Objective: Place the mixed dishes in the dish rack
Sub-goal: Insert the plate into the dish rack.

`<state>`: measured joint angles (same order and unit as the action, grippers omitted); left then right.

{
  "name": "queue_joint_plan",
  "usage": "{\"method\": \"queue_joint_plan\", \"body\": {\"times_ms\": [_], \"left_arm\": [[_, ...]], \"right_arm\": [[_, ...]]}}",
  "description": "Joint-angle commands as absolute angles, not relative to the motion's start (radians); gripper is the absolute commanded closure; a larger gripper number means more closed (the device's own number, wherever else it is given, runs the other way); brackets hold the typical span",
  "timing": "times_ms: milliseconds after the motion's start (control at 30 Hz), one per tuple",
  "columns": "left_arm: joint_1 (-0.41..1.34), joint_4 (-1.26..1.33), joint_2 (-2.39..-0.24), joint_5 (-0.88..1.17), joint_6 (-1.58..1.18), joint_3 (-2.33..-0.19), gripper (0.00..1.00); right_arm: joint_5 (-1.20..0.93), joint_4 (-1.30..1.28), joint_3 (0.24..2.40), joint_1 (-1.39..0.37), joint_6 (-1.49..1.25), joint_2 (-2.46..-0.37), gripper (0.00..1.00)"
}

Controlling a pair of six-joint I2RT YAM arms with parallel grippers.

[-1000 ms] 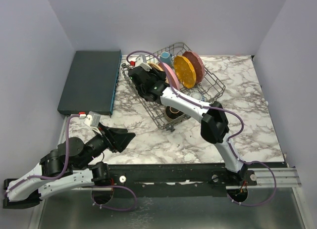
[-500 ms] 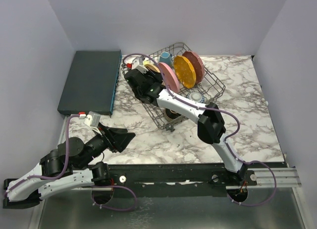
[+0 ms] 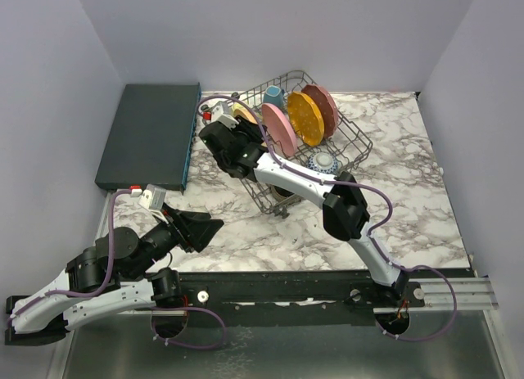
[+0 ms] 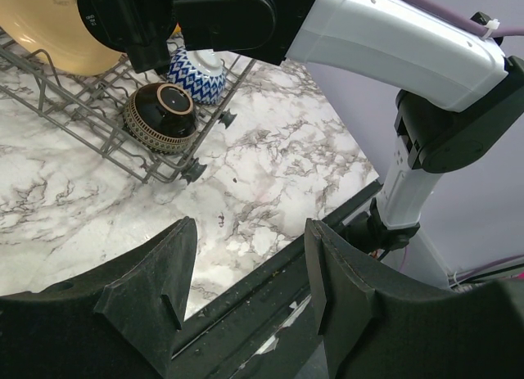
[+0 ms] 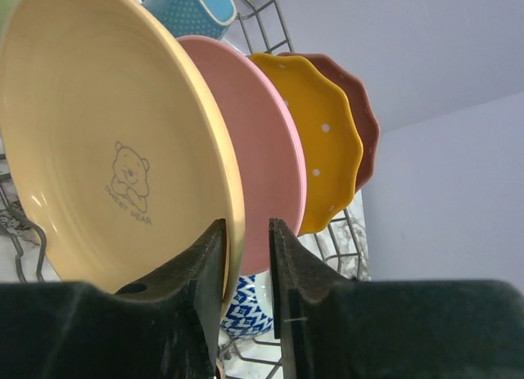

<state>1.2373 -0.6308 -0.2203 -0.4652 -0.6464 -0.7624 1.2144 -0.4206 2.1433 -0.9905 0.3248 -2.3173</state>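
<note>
The grey wire dish rack [image 3: 352, 142] holds, on edge, a tan plate [image 3: 243, 113], a pink plate [image 3: 280, 127], an orange dotted plate [image 3: 304, 117] and a dark red plate [image 3: 325, 109]. A blue mug [image 3: 273, 96] sits at its far end. A blue-white bowl [image 3: 326, 161] and a brown bowl [image 4: 160, 117] lie in the near end. My right gripper [image 5: 246, 232] straddles the rim of the tan plate [image 5: 106, 150]. The left finger touches the rim, and a gap shows at the right finger. My left gripper [image 4: 250, 272] is open and empty over the table's front edge.
A flat dark teal slab [image 3: 147, 142] lies left of the rack at the back left. Walls close in the table on the left, the back and the right. The right arm stretches across the rack's near-left corner. A black rail [image 3: 286, 285] runs along the front edge.
My right gripper has shifted left toward the rack's left end, and the tan plate has moved left with it. The left arm has not moved.
</note>
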Motion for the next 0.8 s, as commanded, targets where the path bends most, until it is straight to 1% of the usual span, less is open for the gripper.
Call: {"method": "queue_joint_plan", "body": {"times_ms": [0,200,333,633,767], "left_arm": [[1.236,-0.644,-0.209,-0.492,-0.643,-0.767,0.39],[1.235,-0.645,-0.211,-0.492,-0.646,-0.766,0.39],[1.236,-0.647,-0.213,-0.492,-0.646,-0.765,0.39],[1.236,-0.649,-0.216,-0.492,-0.646,-0.765,0.39],[1.236,-0.649,-0.218,-0.491,-0.647,-0.765,0.39]], "right_arm": [[1.22,-0.442,2.162,-1.0,0.311,-2.333,0.66],[1.228,-0.442,2.152,-1.008,0.302,-2.324,0.59],[1.232,-0.451,2.152,-1.013,0.294,-2.322,0.57],[1.233,-0.522,2.161,-1.026,0.225,-2.322,0.55],[1.227,-0.575,2.173,-1.033,0.177,-2.323,0.52]]}}
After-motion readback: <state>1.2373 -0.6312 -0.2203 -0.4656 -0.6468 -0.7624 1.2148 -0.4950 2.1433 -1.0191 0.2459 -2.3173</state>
